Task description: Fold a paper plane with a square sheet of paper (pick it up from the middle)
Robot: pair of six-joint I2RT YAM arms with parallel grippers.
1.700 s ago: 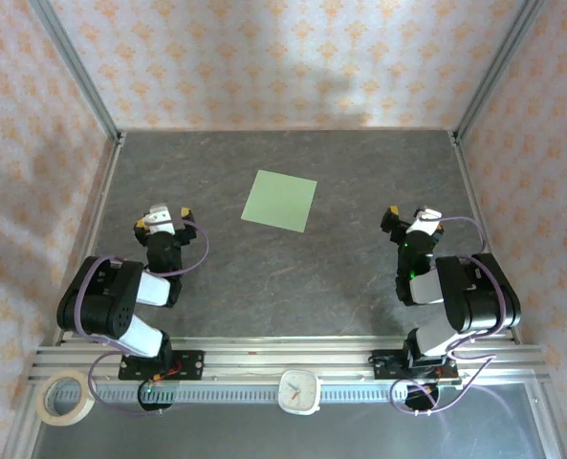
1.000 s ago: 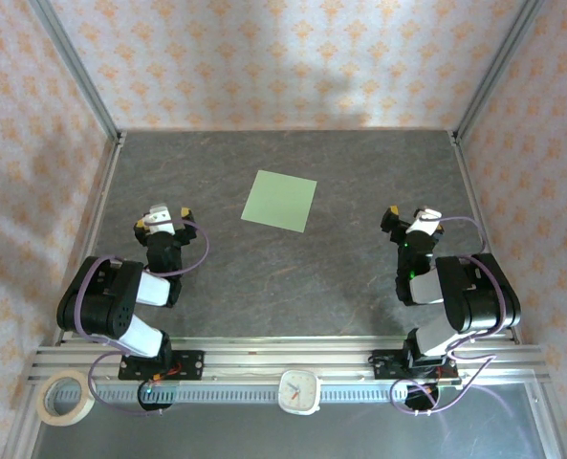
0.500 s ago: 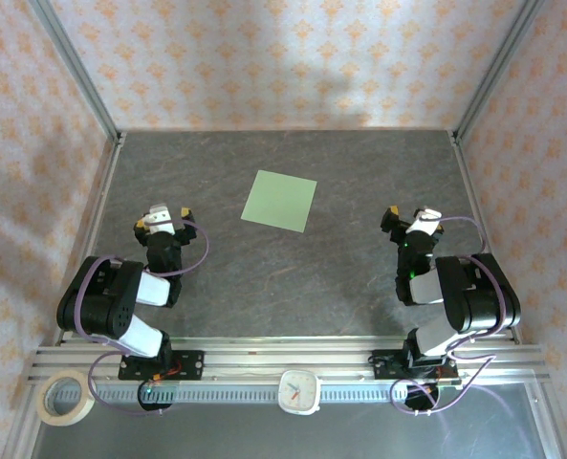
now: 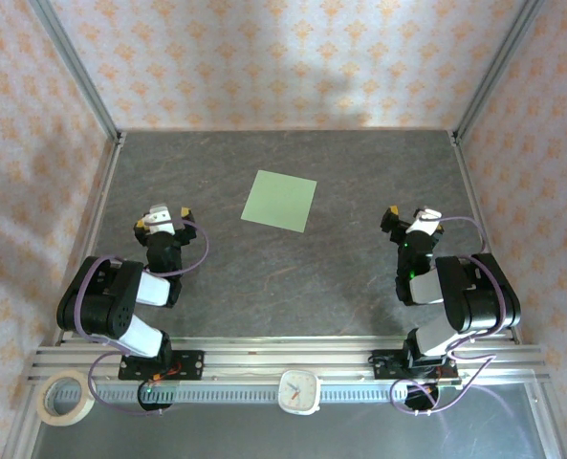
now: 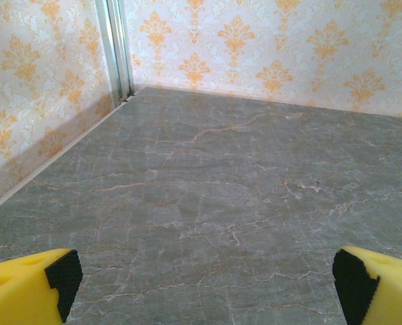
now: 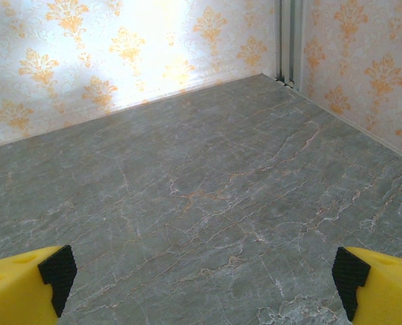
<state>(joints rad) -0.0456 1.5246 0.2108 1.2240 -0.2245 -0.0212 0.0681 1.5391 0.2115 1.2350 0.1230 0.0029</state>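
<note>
The square sheet of paper [image 4: 279, 201], pale green and seemingly unfolded, lies flat, slightly rotated, mid-table toward the far wall.

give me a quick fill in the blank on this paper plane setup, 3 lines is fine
The square sheet of paper lying flat on the table is pale ____ in colour.
The left gripper and the right gripper both have their jaws ____, holding nothing.
A roll of ____ lies on the near rail beside the left arm's base.
Missing words: green; open; tape.
</note>
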